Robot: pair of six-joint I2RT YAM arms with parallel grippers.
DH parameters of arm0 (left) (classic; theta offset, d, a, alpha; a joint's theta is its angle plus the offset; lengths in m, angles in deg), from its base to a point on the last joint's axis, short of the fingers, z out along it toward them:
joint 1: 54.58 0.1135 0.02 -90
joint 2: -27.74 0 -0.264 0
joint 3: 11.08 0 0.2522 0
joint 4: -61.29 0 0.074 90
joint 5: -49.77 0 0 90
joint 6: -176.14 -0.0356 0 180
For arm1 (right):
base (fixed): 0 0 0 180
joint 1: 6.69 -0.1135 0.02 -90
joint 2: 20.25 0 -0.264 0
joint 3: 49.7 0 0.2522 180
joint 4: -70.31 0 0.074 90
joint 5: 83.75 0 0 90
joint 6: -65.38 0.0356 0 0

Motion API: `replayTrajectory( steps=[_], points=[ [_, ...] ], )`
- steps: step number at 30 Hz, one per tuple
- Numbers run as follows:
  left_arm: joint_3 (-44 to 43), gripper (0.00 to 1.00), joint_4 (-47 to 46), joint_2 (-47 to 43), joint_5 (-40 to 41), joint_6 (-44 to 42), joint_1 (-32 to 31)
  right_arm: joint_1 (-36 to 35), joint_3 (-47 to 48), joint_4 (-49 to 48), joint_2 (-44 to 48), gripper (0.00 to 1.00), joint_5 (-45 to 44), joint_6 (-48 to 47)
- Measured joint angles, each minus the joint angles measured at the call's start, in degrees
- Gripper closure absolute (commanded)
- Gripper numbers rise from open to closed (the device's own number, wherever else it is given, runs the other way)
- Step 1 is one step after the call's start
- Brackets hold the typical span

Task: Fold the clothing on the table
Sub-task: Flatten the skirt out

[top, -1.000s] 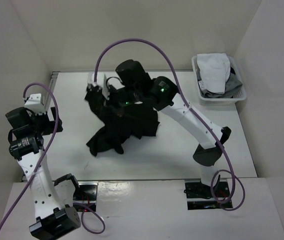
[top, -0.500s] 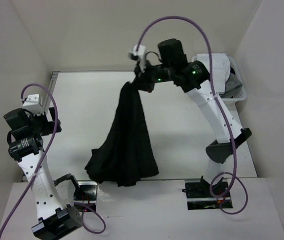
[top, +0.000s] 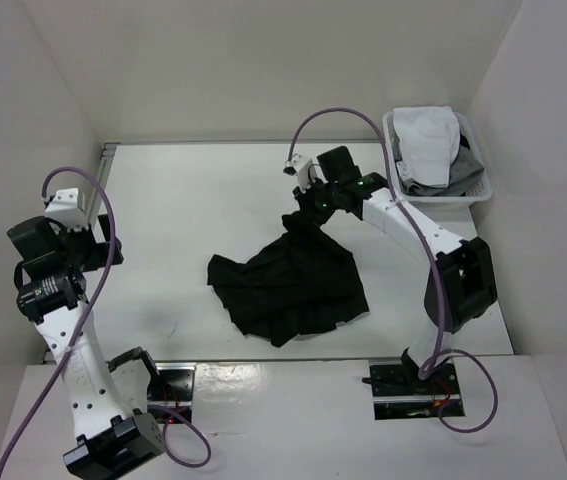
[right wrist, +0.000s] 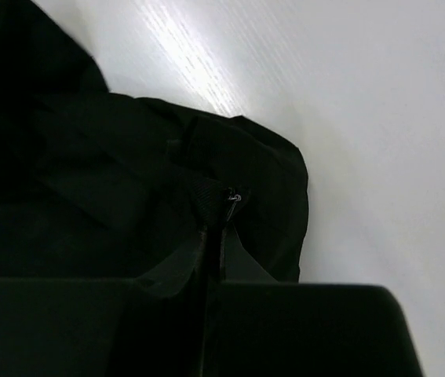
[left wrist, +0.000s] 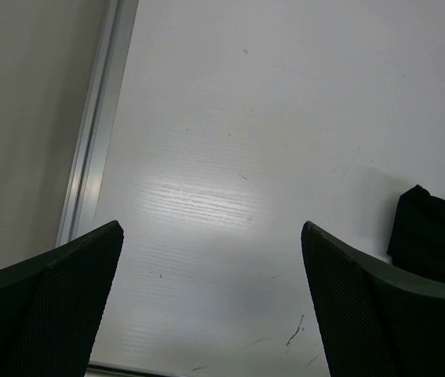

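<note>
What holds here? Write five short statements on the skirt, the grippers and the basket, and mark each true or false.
1. The right gripper is shut on the black skirt. True.
2. The left gripper holds the skirt. False: it is open over bare table, apart from the skirt.
3. The skirt is folded into a neat rectangle. False: it lies rumpled.
4. The basket holds white and grey garments. True.
5. The basket stands at the table's far left. False: far right.
</note>
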Motion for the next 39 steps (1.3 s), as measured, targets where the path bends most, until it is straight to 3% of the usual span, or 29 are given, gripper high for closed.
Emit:
replayTrajectory(
  steps=[4, 12, 17, 22, 29, 33, 39],
  points=[
    [0.00, 0.00, 0.02, 0.07, -0.63, -0.07, 0.00, 1.62, -1.62, -4.07, -3.45, 1.00, -1.57, 0.90],
    [0.00, 0.00, 0.09, 0.09, -3.50, -1.27, 0.00, 12.20, -1.64, -7.56, -11.65, 1.00, -6.60, 5.35],
    [0.00, 0.02, 0.85, 0.11, -7.74, -3.82, -1.55, 13.60, -1.36, -7.85, -12.44, 1.00, -9.75, 7.30],
    [-0.76, 0.00, 3.06, 0.39, -9.94, -8.90, -9.86, 13.40, -1.38, -8.04, -12.76, 1.00, -10.91, 7.93],
    [-10.95, 0.00, 5.66, 9.03, -6.25, -13.70, -24.35, 13.62, -1.38, -8.04, -13.55, 1.00, -12.96, 8.20],
    [-14.71, 0.00, 5.14, 16.76, -0.11, -14.40, -31.78, 14.12, -1.36, -8.04, -14.58, 1.00, -13.97, 8.41],
    [-13.66, 0.00, 1.03, 25.99, 15.08, -15.13, -43.15, 14.99, 0.22, -7.98, -17.97, 1.00, -15.87, 9.03]
  ],
)
